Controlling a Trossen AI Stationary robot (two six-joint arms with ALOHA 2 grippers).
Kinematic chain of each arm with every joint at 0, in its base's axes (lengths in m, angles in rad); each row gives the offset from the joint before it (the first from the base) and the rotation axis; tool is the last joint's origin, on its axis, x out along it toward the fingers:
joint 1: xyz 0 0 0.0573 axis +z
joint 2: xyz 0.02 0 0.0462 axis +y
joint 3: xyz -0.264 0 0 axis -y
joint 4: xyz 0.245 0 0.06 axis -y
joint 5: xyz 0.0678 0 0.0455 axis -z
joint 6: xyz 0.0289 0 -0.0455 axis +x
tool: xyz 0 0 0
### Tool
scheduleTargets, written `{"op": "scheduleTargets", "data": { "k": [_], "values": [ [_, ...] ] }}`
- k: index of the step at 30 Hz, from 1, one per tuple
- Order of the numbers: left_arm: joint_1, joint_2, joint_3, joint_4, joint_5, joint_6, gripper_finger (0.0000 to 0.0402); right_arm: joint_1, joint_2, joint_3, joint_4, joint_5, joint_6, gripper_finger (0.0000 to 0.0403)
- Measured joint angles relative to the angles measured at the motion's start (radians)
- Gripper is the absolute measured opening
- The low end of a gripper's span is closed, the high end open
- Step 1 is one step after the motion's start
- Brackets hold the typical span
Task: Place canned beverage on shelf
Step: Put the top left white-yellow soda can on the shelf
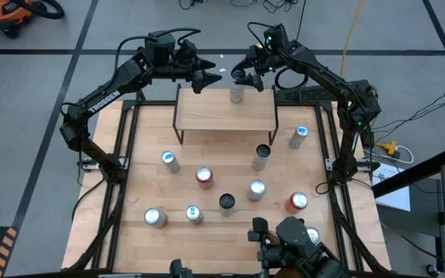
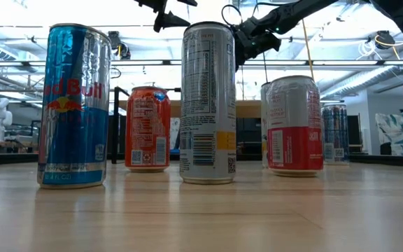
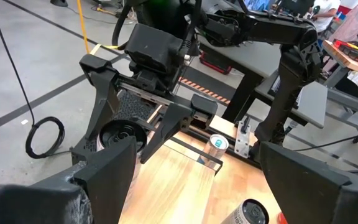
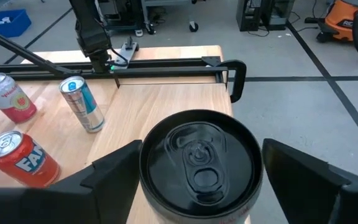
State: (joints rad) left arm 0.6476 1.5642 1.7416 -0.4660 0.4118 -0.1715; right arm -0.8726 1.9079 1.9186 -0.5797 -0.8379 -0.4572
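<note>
The table (image 1: 137,177) carries the shelf (image 1: 222,116) toward its far edge. Both arms reach in over that edge.

The right gripper (image 1: 246,79) is low over the back of the shelf. Its fingers (image 4: 114,171) stand spread, one on each side of the black-topped can (image 4: 197,158). One finger lies right against the rim. At the other a thin strip of floor shows between pad and can, so the jaws are parted and not clamped. The can stands upright between them on the shelf's back edge, its pull tab facing up.

The left gripper (image 1: 205,79) hangs in the air just beside the right one, off the shelf's back left part. Its fingers (image 3: 110,168) are wide apart with nothing between them. Through that gap the right gripper shows straight ahead, with the can's dark top under it and the shelf beyond.

Past the right fingers, lower down on the table, a blue can (image 4: 81,102) stands upright. Two red cans (image 4: 20,158) are close beside it, apart from one another.

More loose cans (image 1: 204,177) stand scattered on the table in front of the shelf, well away from both sets of fingers. All of these that show are upright, and none touches another.
</note>
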Motion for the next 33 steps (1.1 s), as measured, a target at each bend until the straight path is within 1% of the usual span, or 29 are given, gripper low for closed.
{"op": "scheduleTargets", "data": {
  "k": [8, 11, 14, 21, 24, 27, 29, 33],
  "values": [
    [0.000, 0.000, 0.000, 0.000, 0.000, 0.000, 0.0341, 0.002, -0.005, 0.000, 0.001, 0.000, 0.042, 0.0307],
    [0.000, 0.000, 0.000, -0.002, 0.000, 0.000, 0.0341, 0.004, -0.006, 0.011, 0.004, 0.027, 0.066, 0.0307],
    [0.000, 0.000, 0.000, -0.023, 0.000, 0.000, 0.0341, 0.004, -0.006, 0.040, 0.002, 0.055, 0.097, 0.0307],
    [0.000, 0.000, 0.000, -0.059, 0.000, 0.024, 0.0341, 0.002, -0.006, 0.153, -0.015, 0.057, 0.207, 0.0306],
    [0.000, 0.000, 0.000, -0.060, 0.000, 0.023, 0.0341, 0.002, -0.007, 0.221, -0.117, 0.056, 0.228, 0.0306],
    [0.000, -0.002, 0.000, -0.060, 0.000, 0.021, 0.0341, 0.008, -0.007, 0.299, -0.321, 0.053, 0.247, 0.0306],
    [0.000, -0.006, 0.000, -0.061, -0.002, 0.021, 0.0341, 0.017, -0.007, 0.341, -0.454, 0.053, 0.225, 0.0303],
    [-0.002, -0.011, 0.000, -0.062, -0.016, 0.020, 0.0341, 0.038, -0.008, 0.381, -0.660, 0.052, 0.209, 0.0281]
  ]
}}
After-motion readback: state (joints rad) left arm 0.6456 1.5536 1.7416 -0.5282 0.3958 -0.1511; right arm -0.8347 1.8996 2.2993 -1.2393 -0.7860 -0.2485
